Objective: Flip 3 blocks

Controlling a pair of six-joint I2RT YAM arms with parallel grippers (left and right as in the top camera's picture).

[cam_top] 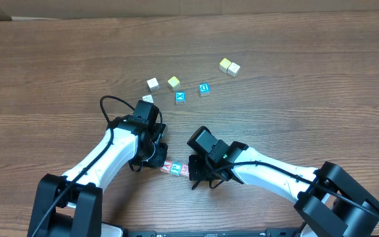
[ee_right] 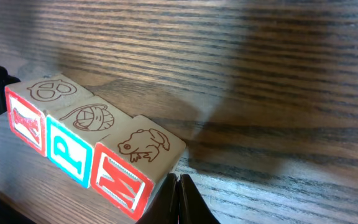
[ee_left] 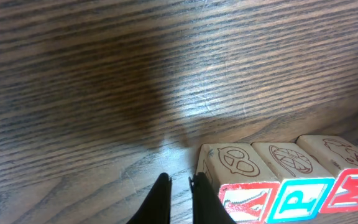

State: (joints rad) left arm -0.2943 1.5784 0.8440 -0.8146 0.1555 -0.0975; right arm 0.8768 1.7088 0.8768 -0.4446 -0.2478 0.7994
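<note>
Three lettered cubes lie in a touching row near the middle of the table's [cam_top: 58, 59] near edge: the Y block [ee_right: 27, 115], the P block [ee_right: 70, 152] and the M block [ee_right: 126, 180]; letter faces are up. The left gripper [ee_left: 180, 180] stands just beside the Y block, jaws nearly together and empty; the right gripper [ee_right: 179, 180] is pinched closed, holding nothing, at the M block's lower corner. A low push from either end would likely slide the whole row rather than tip one cube; the touching sides could drag a neighbour askew; a fingertip may skid off the smooth wood; with both arms this near, the wrists could knock together.
</note>
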